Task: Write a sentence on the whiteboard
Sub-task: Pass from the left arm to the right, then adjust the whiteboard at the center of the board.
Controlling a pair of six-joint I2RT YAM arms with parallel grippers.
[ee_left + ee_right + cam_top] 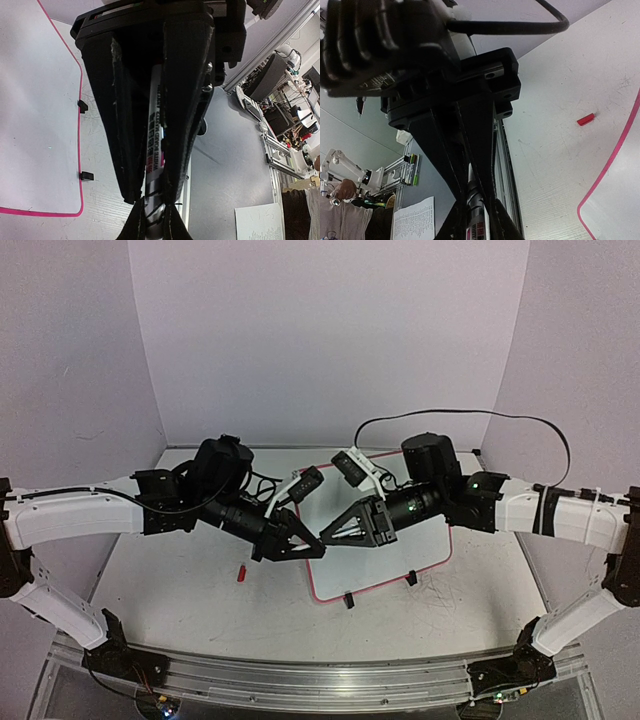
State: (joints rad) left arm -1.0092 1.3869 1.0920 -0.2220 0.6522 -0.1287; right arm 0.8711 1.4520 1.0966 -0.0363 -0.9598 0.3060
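The whiteboard (425, 545), white with a thin pink frame, lies flat on the table right of centre; its corner also shows in the left wrist view (35, 125) and the right wrist view (620, 210). No sentence shows on the parts in view. My two grippers meet tip to tip above the board's left edge. The left gripper (312, 544) (152, 197) is shut on a white board marker (155, 135). The right gripper (328, 536) (474, 200) is closing on the same marker's banded end (479, 220). In the top view the fingers partly hide the marker.
A small red cap (241, 572) (585, 119) lies on the table left of the board. Two black clip feet (349, 598) stick out at the board's near edge. A black cable (450, 418) arcs over the right arm. An aluminium rail (300, 680) runs along the near edge.
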